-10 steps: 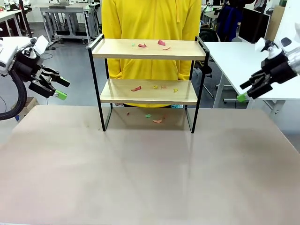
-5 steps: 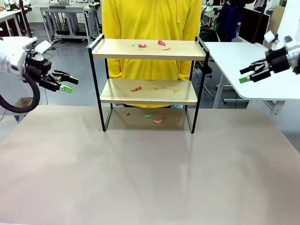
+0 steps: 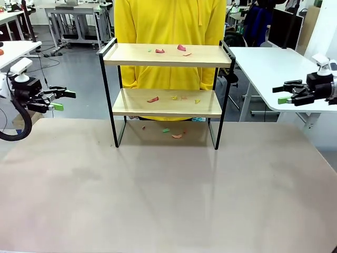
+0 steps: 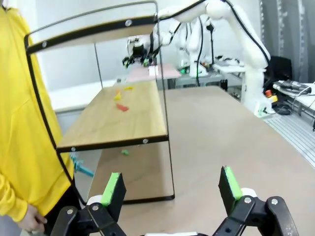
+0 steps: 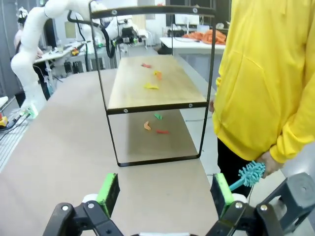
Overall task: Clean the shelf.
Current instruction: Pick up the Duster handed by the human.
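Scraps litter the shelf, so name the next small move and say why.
Probably ease the right gripper toward the teal brush in the person's hand: it and the left gripper are open and empty, and coloured scraps lie on both shelf boards.

shelf (image 3: 167,55) upright at table's far edge, two wood boards, black frame, coloured scraps on both tiers

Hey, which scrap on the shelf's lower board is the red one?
The leftmost scrap in the front view on the lower board; the others, to its right, are yellowish or orange.
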### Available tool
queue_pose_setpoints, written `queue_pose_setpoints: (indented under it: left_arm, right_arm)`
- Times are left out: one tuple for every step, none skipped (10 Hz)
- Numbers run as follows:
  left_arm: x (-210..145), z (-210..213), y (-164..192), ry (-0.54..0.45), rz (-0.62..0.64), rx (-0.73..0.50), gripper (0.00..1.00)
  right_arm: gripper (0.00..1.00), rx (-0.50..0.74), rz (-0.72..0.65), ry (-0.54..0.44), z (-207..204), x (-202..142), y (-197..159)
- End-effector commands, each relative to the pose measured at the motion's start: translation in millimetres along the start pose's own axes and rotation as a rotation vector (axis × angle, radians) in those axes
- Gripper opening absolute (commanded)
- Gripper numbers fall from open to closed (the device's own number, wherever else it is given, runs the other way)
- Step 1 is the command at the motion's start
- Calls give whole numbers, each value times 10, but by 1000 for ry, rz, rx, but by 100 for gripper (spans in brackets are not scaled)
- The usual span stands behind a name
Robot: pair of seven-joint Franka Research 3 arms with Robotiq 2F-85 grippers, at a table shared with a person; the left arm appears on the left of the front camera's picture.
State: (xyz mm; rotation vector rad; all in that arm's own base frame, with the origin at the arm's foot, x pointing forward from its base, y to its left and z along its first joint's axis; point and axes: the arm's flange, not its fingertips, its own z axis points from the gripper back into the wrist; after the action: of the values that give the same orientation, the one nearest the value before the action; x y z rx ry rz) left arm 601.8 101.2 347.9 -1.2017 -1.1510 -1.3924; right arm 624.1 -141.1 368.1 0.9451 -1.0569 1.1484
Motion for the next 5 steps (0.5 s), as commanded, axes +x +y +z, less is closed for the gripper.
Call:
queue_pose_setpoints:
  left_arm:
    - [-27,4,12,-105,-40,3,100]
    - [-55,60,0,-144,-79,60,100]
    - [-66,114,-25,-144,-99,112,100]
    - [-72,143,-50,-133,-108,124,100]
    - [-62,167,-69,-132,-112,131,100]
  right_arm:
    - [100,14,11,-99,36,-30,43]
    - [100,22,3,-120,75,-42,69]
    - [100,30,1,-137,80,-34,100]
    - [100,25,8,-147,93,-12,124]
    - [100,17,10,-159,101,9,144]
